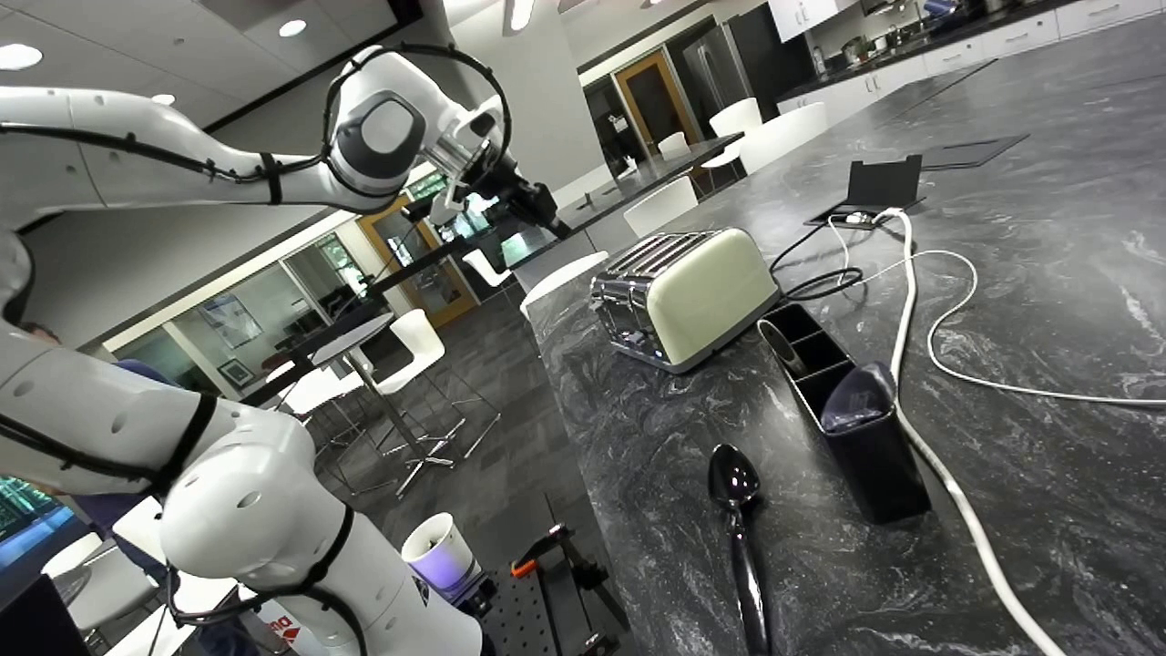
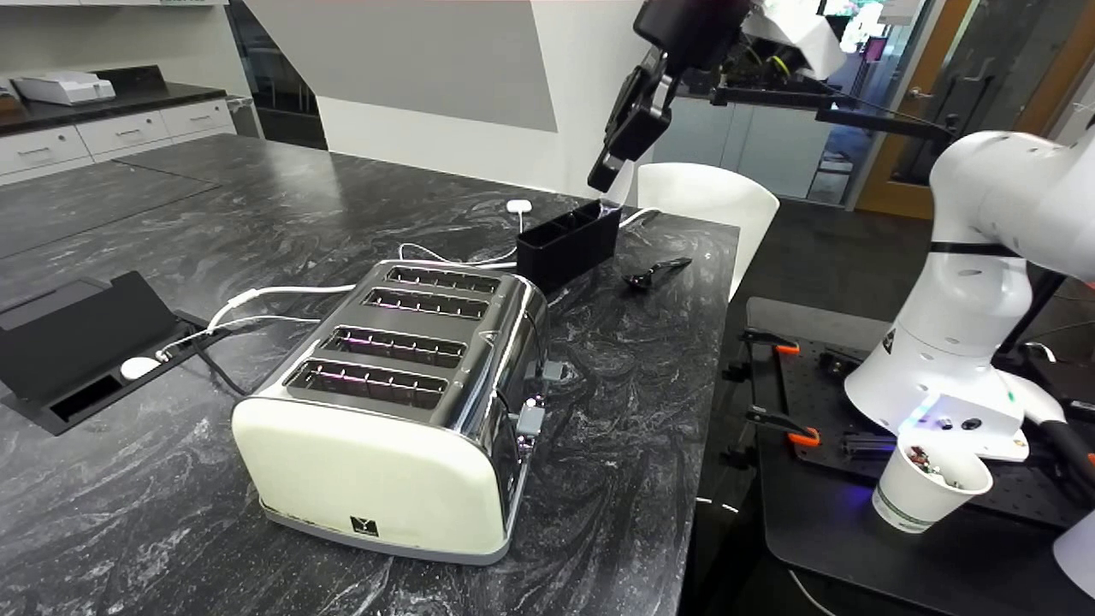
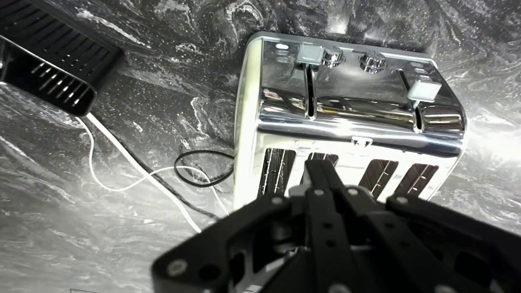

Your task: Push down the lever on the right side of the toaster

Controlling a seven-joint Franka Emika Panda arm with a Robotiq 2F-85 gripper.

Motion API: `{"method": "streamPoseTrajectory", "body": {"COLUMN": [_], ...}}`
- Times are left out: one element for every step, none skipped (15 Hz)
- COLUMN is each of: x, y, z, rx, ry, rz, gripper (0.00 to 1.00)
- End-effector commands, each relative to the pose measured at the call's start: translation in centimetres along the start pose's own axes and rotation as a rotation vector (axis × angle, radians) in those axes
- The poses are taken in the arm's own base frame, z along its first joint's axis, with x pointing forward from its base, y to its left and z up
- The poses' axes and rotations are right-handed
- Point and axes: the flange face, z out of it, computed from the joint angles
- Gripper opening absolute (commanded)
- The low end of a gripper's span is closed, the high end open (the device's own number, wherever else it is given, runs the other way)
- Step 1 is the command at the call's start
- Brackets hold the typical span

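Two fingers (image 3: 334, 180) of the gripper (image 3: 319, 163) were clenched together, higher than the toaster (image 2: 385, 436) and apart from it. In the wrist view the toaster stood past the fingertips, which hid part of its metal top and bread slots (image 3: 278, 167); a pale grey piece (image 3: 298, 190) just beside them was hard to make out. The slots' depths were too dark to read. Farther from the fingertips, one lever (image 3: 310, 54) sat at the base end of its track and the other lever (image 3: 423, 90) partway along; in an exterior view the toaster's front (image 1: 629, 314) was too steeply angled to make out either. The arm (image 1: 246, 492) carrying the gripper was cut off at the edge in both exterior views.

Lower than the gripper, a divided holder (image 1: 879, 478) had a dark see-through piece (image 1: 861, 398) rising from an end compartment; an oval thing (image 1: 777, 348) showed at the opposite end, whether inside or leaning outside could not be told. Across the toaster from the gripper, a lidded box (image 2: 94, 334) had a round white plug (image 2: 139, 368) at its opening. Well below the gripper, a paper cup (image 2: 908, 494) held reddish and pale scraps (image 2: 928, 466) too small to name, and a white shape (image 2: 1080, 552) near it was cut off.
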Motion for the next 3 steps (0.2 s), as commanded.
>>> {"method": "streamPoseTrajectory", "body": {"x": [-0.01,0.03,0.06], "y": [0.40,0.38,0.34], "z": [-1.04,-1.06,-1.03], "rx": [0.007,0.002,0.006], "ry": [-0.013,-0.010,-0.004], "rz": [-0.016,-0.015,-0.017], "gripper": [0.00,0.00,0.00]}}
